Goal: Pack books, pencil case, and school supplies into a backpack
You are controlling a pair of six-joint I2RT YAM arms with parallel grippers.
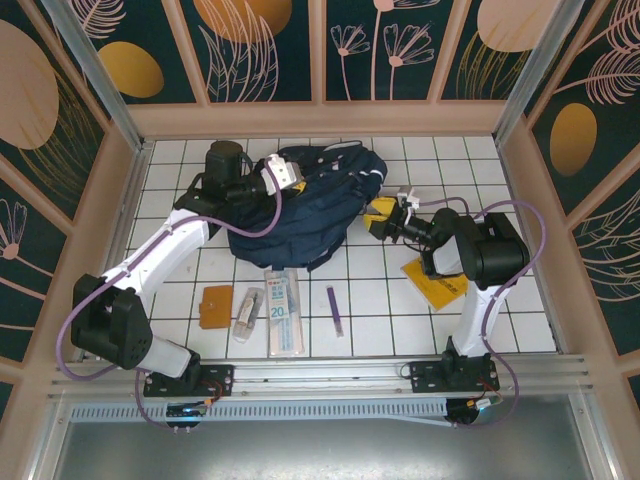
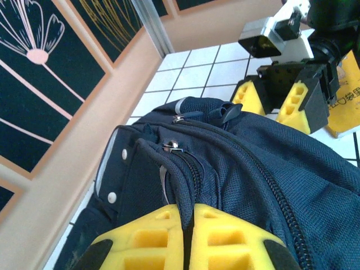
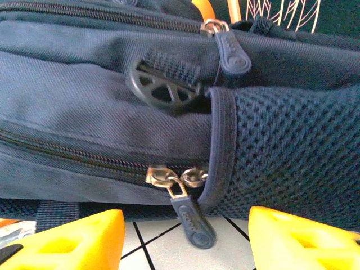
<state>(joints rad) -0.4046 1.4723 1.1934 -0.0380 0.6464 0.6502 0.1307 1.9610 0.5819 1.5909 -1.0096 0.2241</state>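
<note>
Now the left gripper [image 2: 188, 228] is pinching the navy backpack [image 1: 300, 215] at the table's [image 1: 500, 300] far middle, while the right gripper [image 3: 188, 239], jaws apart, is facing its side; a zipper pull [image 3: 194, 225] is hanging straight ahead, between those fingers [image 3: 73, 242].

backpack [image 1: 300, 205] behind pen [image 1: 334, 310], booklet [image 1: 440, 288] at right

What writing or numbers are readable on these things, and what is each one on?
"20", on a blue label, on the clear pack.
Dark print on the yellow booklet: Chinese characters, partly readable, with "口袋".
Small raised lettering on the backpack's zipper pull: not clear enough to read.
</note>
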